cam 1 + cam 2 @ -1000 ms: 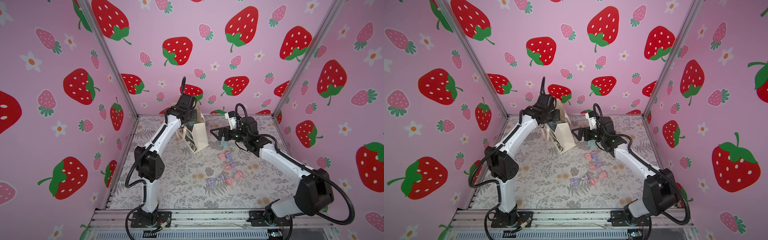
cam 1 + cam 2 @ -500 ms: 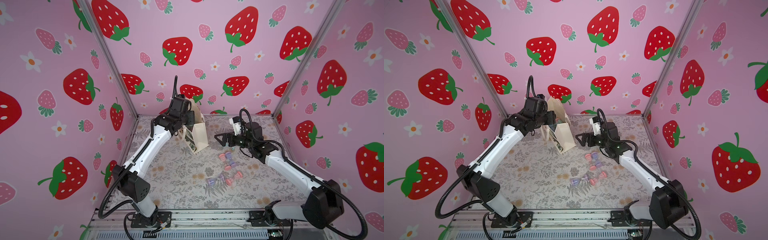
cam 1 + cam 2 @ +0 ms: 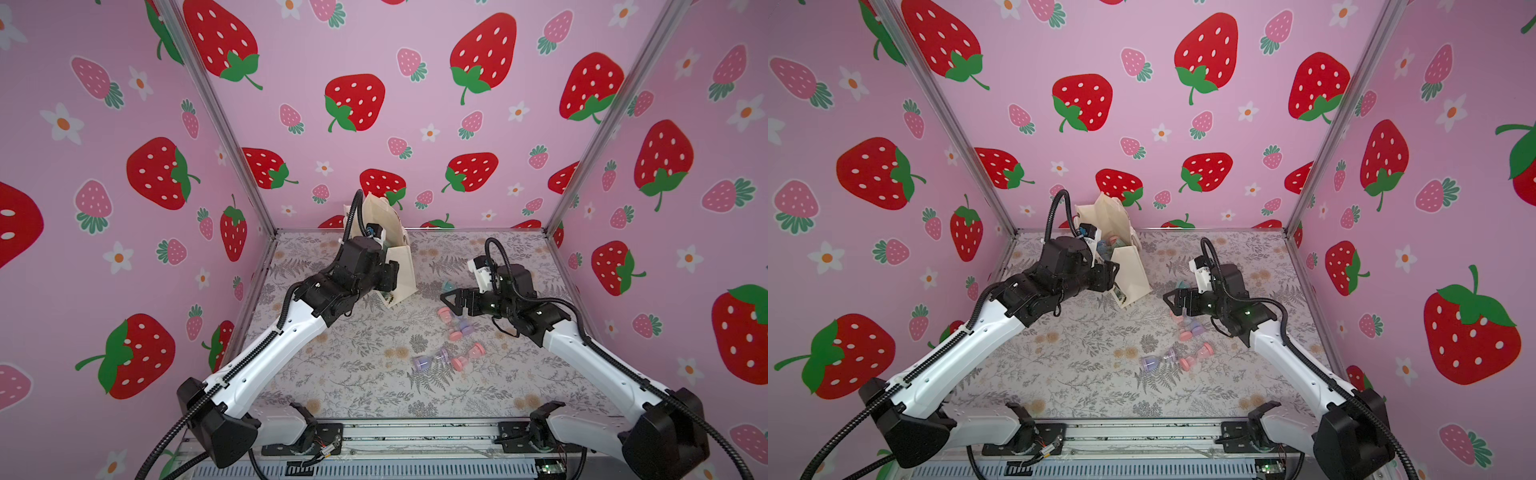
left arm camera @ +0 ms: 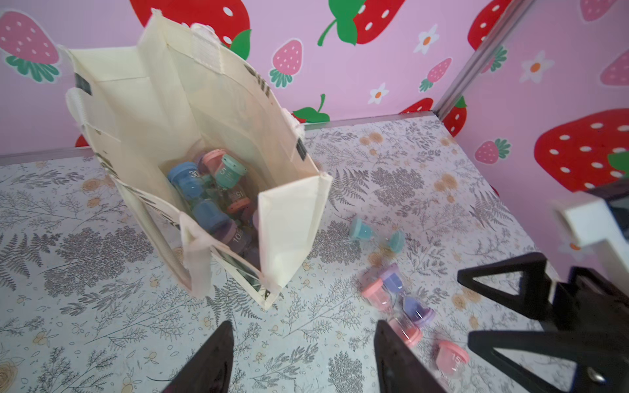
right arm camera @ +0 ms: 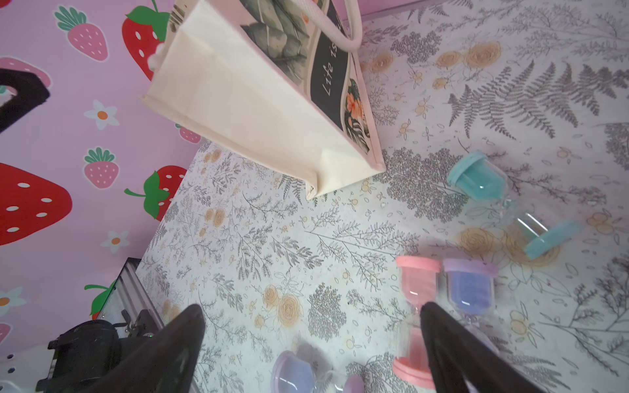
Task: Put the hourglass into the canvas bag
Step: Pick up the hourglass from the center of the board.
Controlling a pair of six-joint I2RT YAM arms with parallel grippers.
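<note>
The cream canvas bag (image 3: pixel 401 266) stands open near the back wall, leaning a little, with several hourglasses (image 4: pixel 199 194) lying inside. My left gripper (image 4: pixel 303 326) hangs open and empty just in front of the bag, over bare table. On the table, to the right of the bag, lie a teal hourglass (image 5: pixel 510 200), a pink hourglass (image 5: pixel 413 306) and a purple hourglass (image 5: pixel 468 292) side by side. My right gripper (image 5: pixel 311 308) is wide open above them, holding nothing; one finger overlaps the pink one in the right wrist view.
Another purple hourglass (image 3: pixel 422 364) and another pink hourglass (image 3: pixel 467 357) lie nearer the table's front. Strawberry-print walls (image 3: pixel 374 104) close the left, back and right sides. My right gripper is to the right of the bag.
My left arm has raised the gripper a little and drawn it back from the bag's mouth to its front side. My right gripper has moved down and forward over the loose hourglasses, staying open.
</note>
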